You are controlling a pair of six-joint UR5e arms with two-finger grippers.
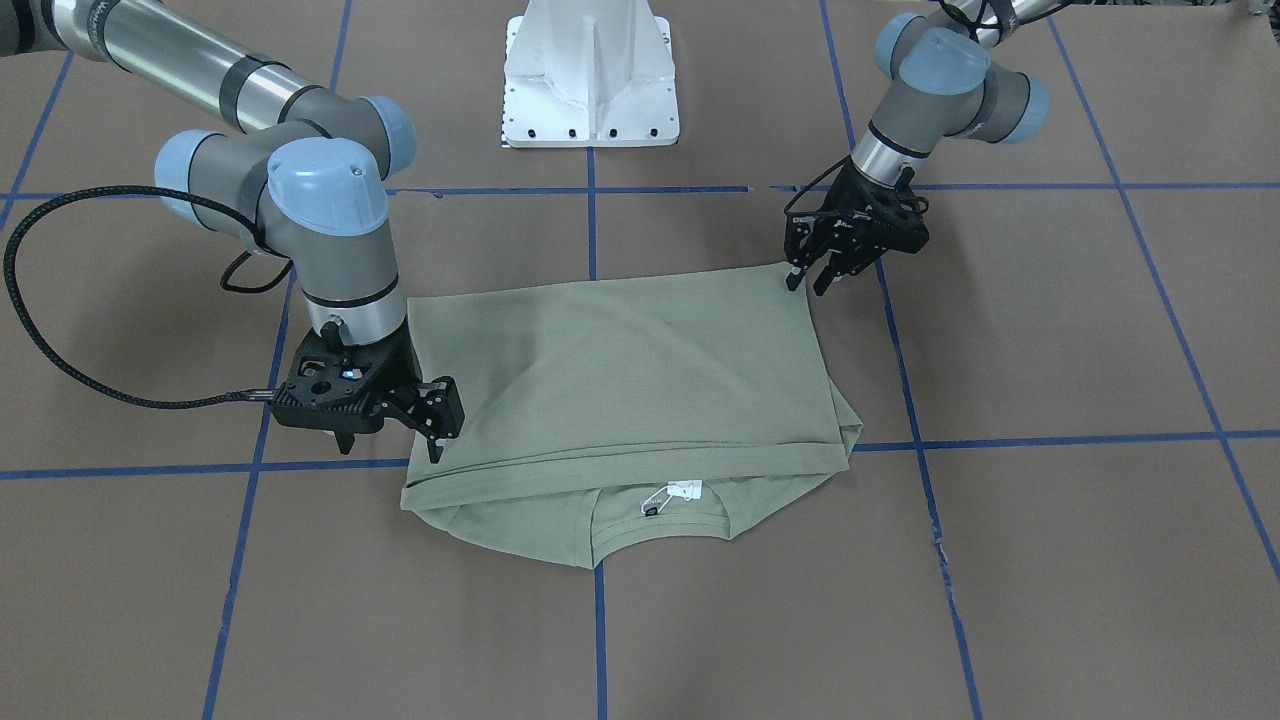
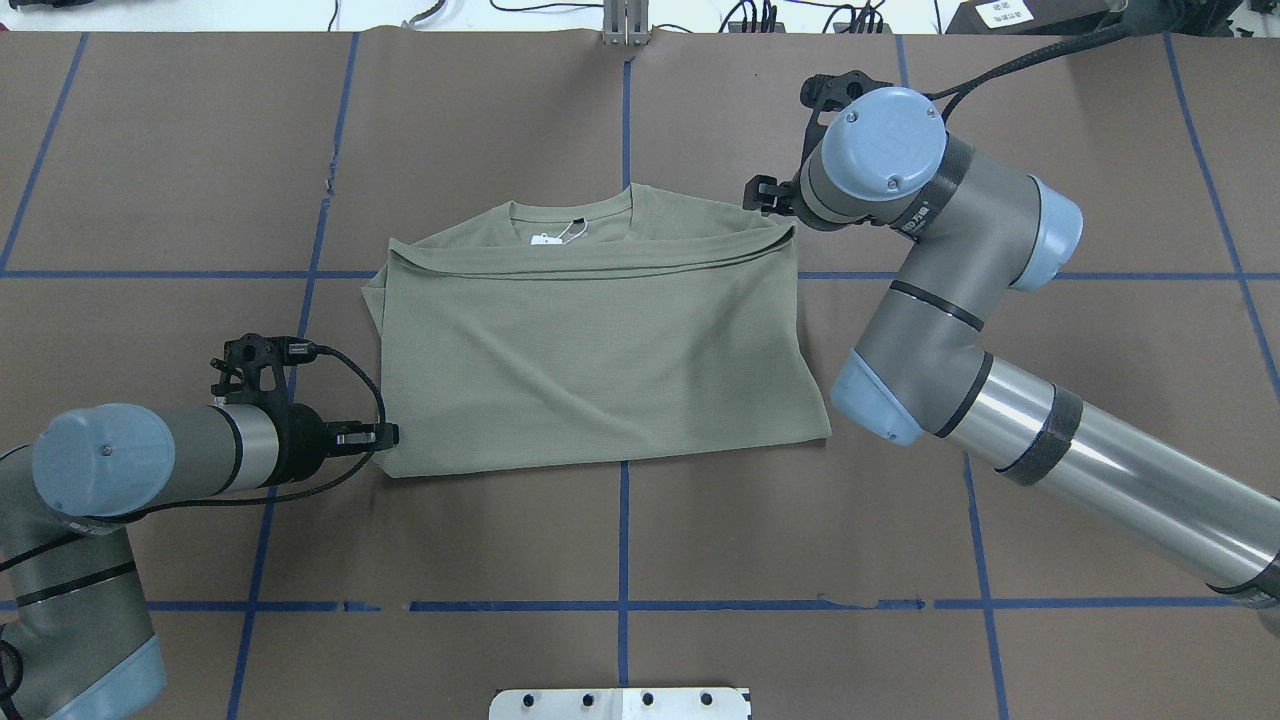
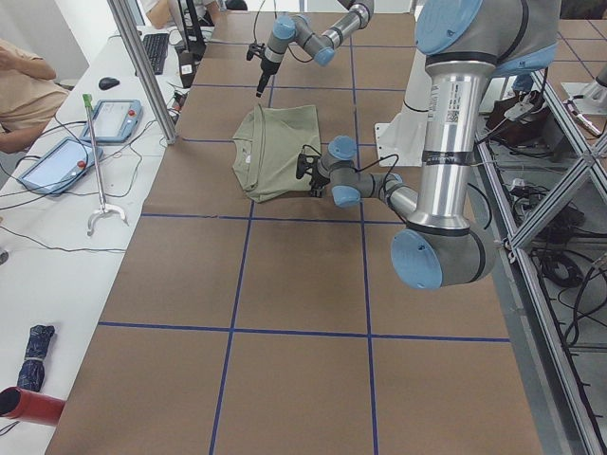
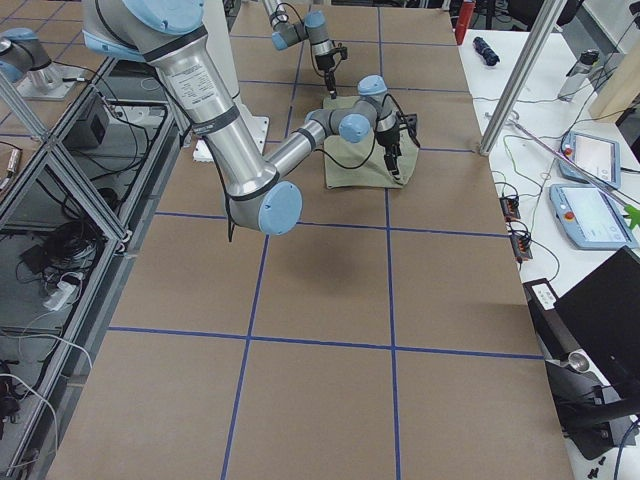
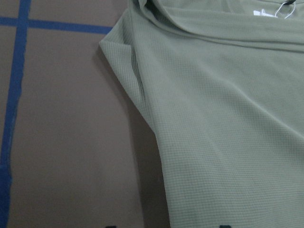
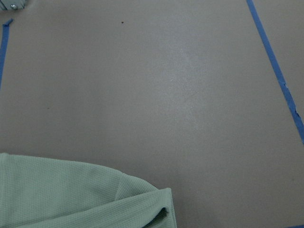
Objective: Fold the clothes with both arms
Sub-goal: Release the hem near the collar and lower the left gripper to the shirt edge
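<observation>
The sage-green shirt [image 1: 620,370] lies folded in half on the brown table, collar and white tag [image 1: 680,492] showing on the side away from the robot; it also shows in the overhead view [image 2: 600,350]. My left gripper [image 1: 810,278] is open, its tips at the shirt's corner nearest the robot on my left [image 2: 385,436]. The left wrist view shows the flat cloth [image 5: 228,118] under it. My right gripper [image 1: 440,428] looks open, low at the shirt's far right corner [image 2: 762,195]. The right wrist view shows that corner [image 6: 71,194] lying on the table.
The white pedestal base [image 1: 590,80] stands at the robot's side of the table. Blue tape lines [image 2: 623,520] cross the brown table cover. Operators' tablets and cables [image 3: 57,161] lie on a side bench beyond the table's far edge.
</observation>
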